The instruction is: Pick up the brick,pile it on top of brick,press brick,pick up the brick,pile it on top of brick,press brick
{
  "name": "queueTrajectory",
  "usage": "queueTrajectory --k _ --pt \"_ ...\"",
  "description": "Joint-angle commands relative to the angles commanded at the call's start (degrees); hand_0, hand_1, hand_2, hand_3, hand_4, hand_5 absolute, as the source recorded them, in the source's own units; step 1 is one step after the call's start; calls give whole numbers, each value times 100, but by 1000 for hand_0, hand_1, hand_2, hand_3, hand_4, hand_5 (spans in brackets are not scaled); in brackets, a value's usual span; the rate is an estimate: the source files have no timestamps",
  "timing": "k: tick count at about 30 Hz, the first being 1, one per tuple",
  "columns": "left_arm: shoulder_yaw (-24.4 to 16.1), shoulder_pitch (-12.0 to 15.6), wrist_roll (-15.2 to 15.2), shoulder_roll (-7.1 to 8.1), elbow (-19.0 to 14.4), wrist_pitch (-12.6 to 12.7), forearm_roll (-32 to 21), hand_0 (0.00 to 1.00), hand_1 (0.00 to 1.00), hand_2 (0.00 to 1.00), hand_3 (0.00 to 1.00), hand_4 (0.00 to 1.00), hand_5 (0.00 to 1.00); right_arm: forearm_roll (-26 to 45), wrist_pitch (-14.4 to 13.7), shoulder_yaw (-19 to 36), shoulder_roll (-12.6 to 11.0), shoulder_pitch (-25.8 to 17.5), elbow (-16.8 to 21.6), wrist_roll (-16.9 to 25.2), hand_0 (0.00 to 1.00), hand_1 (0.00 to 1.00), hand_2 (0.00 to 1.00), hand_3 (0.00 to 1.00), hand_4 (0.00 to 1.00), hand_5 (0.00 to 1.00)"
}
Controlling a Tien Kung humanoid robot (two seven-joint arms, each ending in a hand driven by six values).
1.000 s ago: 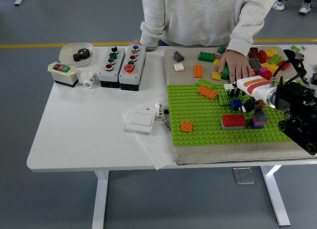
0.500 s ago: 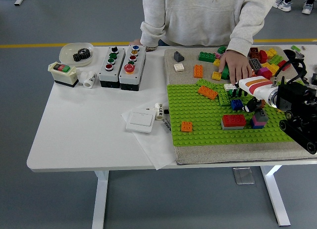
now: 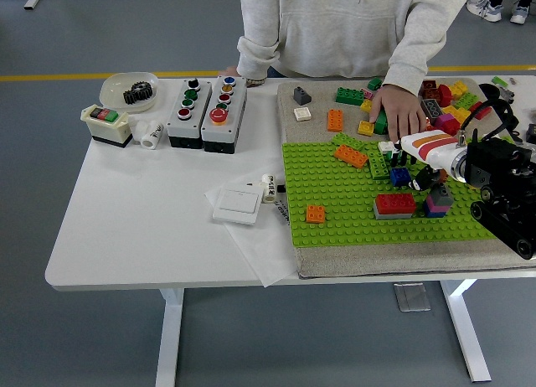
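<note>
My right hand [image 3: 405,171] reaches in from the right over the green baseplate [image 3: 335,194]. Its dark fingers [image 3: 409,160] curl down around a small blue brick [image 3: 399,177], which sits low on the plate beside a green brick [image 3: 378,166]. A red brick on a grey one [image 3: 394,204] stands just in front of the hand. A grey, magenta and blue stack [image 3: 436,203] stands to its right. An orange brick [image 3: 351,156] and a small orange brick [image 3: 316,213] lie on the plate further left.
A person stands at the far side, one hand [image 3: 399,110] resting on loose bricks [image 3: 448,98] on the beige mat [image 3: 377,261]. Button boxes [image 3: 205,110], a white switch [image 3: 237,204], paper and a gear dish [image 3: 130,90] lie to the left.
My right hand has shifted very slightly over the blue brick. The bricks and the person's hand have not moved.
</note>
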Motion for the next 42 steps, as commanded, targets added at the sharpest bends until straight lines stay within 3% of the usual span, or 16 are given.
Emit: queueTrajectory --k 21,22,27,28,42 --pt "38 -32 -1 10 -8 19 -44 759 794 788 678 771 645 113 42 -20 75 -19 -116 9 544 535 550 578 802 67" --pt "38 -32 -1 10 -8 20 -45 760 793 787 677 772 645 117 43 -21 76 -20 -114 11 496 504 521 542 785 58" --pt "40 -30 0 10 -8 20 -45 760 793 787 677 772 645 132 36 -20 81 -28 -98 22 496 504 521 542 785 58" --pt "32 -25 3 10 -8 20 -36 761 793 787 676 771 643 128 31 -21 84 -34 -96 30 464 475 495 501 758 49" --pt "-18 25 28 5 -13 16 39 761 794 787 676 771 641 144 -25 -34 90 -92 -82 73 433 455 481 480 702 70"
